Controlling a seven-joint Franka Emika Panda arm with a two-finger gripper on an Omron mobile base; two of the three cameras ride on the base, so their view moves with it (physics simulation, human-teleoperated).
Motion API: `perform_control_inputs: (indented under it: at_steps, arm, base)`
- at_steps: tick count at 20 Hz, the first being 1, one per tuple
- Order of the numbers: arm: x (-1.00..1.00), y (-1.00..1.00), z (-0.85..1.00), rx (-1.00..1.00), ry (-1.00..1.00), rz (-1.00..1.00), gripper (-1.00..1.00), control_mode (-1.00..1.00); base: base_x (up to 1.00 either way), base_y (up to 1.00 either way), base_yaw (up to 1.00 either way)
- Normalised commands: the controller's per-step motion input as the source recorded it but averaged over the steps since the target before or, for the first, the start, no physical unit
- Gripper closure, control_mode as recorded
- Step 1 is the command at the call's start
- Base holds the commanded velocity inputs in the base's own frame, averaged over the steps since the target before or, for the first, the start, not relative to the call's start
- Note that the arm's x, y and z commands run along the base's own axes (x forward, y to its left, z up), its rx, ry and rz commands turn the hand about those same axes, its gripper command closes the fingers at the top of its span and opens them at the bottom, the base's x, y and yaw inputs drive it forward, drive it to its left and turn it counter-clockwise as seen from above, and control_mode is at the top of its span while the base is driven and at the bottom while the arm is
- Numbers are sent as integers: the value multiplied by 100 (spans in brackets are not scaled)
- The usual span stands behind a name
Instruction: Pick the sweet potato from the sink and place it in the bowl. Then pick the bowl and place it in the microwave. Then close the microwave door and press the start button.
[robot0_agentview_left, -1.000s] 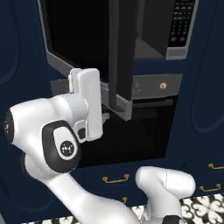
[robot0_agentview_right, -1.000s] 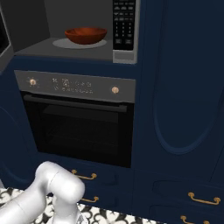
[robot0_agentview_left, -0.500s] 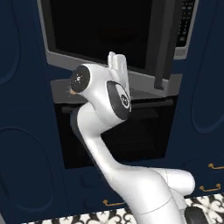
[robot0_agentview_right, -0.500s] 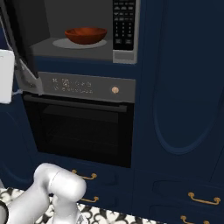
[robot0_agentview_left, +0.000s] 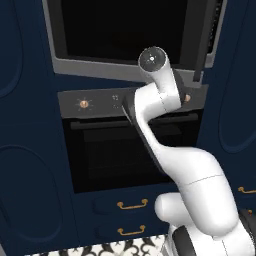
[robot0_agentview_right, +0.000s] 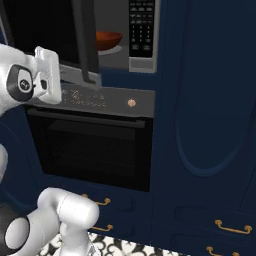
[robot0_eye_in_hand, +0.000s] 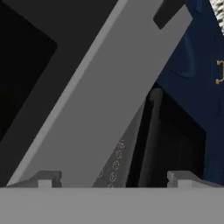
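Note:
The microwave door (robot0_agentview_right: 85, 40), dark glass in a grey frame, stands partly swung across the cavity. In the left base view the microwave door (robot0_agentview_left: 125, 30) covers most of the opening. My gripper (robot0_eye_in_hand: 113, 179) is open, its tips wide apart with nothing between them, right up against the door's grey frame (robot0_eye_in_hand: 100, 87). Its white hand (robot0_agentview_right: 47, 75) sits at the door's outer face, low on the frame. Behind the door's edge, the reddish-brown bowl (robot0_agentview_right: 107, 39) rests inside the microwave (robot0_agentview_right: 142, 62). The sweet potato is hidden, and the sink is out of view.
The keypad strip (robot0_agentview_right: 142, 30) runs down the microwave's right side. Below is a black oven (robot0_agentview_right: 90, 145) with knobs (robot0_agentview_right: 131, 102) and a bar handle. Navy cabinet panels (robot0_agentview_right: 205, 100) flank it, and drawers with brass pulls (robot0_agentview_left: 132, 204) sit beneath.
The microwave door has swung from wide open toward the cavity, now hiding most of it. My arm has swept right with the door, the hand staying against its frame.

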Motion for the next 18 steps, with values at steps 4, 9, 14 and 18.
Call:
perform_control_inputs:
  at_steps: [4, 9, 14, 18]
  arm:
    - [100, -33, 17, -2, 9, 25, -100, -100]
    - [84, -24, 13, -12, 0, 21, -100, -100]
    - [71, -22, 5, -17, -4, 18, -100, -100]
    - [60, -19, 0, -16, -4, 16, -100, -100]
  base:
    - [0, 0, 0]
    - [0, 0, 0]
    - [0, 0, 0]
    - [0, 0, 0]
